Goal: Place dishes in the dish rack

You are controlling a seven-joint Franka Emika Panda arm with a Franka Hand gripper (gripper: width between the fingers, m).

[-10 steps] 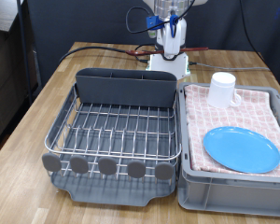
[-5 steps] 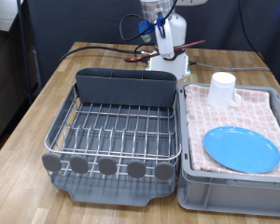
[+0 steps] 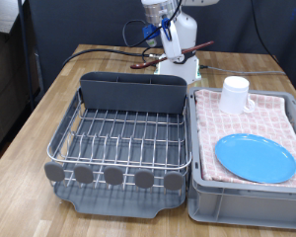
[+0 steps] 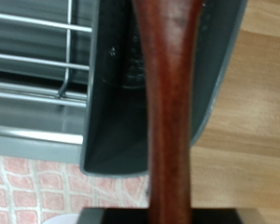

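My gripper [image 3: 172,38] is shut on the dark-brown wooden spoon [image 3: 180,51] and holds it crosswise in the air behind the grey utensil caddy [image 3: 133,95]. In the wrist view the spoon's handle [image 4: 168,103] runs down the middle, with the caddy's open compartment [image 4: 117,112] below it. The silver wire dish rack [image 3: 123,138], on its dark grey tray, holds no dishes. The light-blue plate [image 3: 255,157] and the white cup [image 3: 235,95] sit on the pink checkered cloth [image 3: 271,117] at the exterior view's right.
A grey bin [image 3: 242,205] lined with the cloth stands right of the rack. A row of grey discs [image 3: 113,176] lines the rack's front. The white robot base [image 3: 178,69] and cables lie behind the caddy on the wooden table [image 3: 49,109].
My gripper has turned a little, nearly in place, with the spoon in it. The plate, cup and rack have not moved.
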